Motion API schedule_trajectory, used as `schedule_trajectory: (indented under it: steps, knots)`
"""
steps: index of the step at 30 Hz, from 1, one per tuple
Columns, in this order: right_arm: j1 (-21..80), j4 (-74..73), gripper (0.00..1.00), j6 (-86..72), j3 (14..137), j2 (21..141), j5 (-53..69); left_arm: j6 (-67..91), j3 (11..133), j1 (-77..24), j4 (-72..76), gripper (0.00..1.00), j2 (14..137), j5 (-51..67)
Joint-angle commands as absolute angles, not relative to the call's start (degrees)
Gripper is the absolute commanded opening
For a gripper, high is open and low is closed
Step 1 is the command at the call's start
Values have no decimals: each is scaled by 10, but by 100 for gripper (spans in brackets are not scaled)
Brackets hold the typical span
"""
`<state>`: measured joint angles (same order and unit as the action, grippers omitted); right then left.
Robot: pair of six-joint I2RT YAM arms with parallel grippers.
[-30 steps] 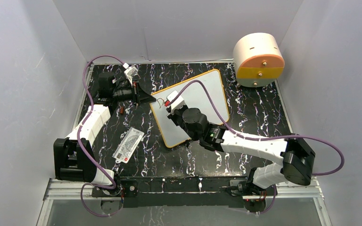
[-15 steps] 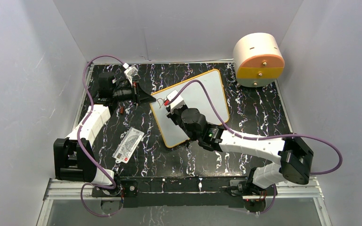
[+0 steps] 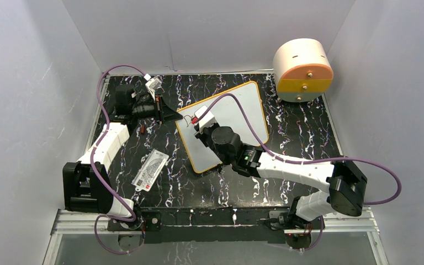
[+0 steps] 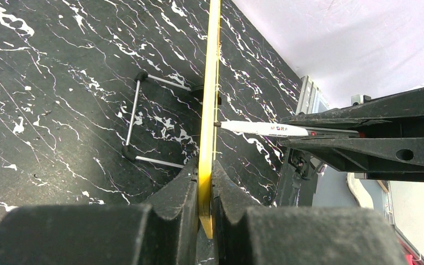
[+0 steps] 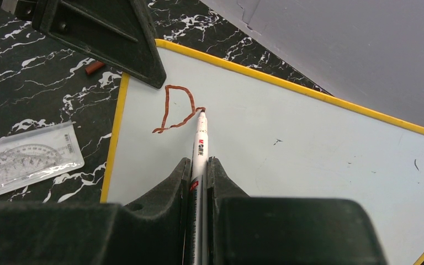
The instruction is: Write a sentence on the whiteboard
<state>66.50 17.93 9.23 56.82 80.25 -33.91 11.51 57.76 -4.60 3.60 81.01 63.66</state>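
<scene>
The whiteboard (image 3: 237, 116) with its orange-yellow frame lies tilted in the middle of the table. My left gripper (image 3: 168, 114) is shut on its left edge; in the left wrist view the yellow frame (image 4: 208, 110) runs between the jaws (image 4: 204, 168). My right gripper (image 5: 199, 162) is shut on a white marker (image 5: 200, 143). The marker's tip touches the board just right of a reddish-brown "D" (image 5: 176, 107), the only part of the sentence that shows. From above, the right gripper (image 3: 194, 122) hangs over the board's upper left corner.
A clear plastic ruler card (image 3: 150, 170) lies left of the board. A small reddish cap (image 3: 142, 129) sits near the left gripper. A cream and orange drum (image 3: 302, 70) stands at the back right. The board's wire stand (image 4: 135, 118) rests on the black marbled table.
The right arm has crept slightly to the left with the marker on the board. The left arm has not moved.
</scene>
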Motion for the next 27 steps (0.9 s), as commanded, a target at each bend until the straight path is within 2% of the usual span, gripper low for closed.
schedule_trajectory:
  steps: [1,27]
  knots:
    - [666,170,0,86,600,797,-336,104,573,-43,19,0,804,637]
    - [670,89,0,52,601,785,-321,109,570,-43,23,0,802,638]
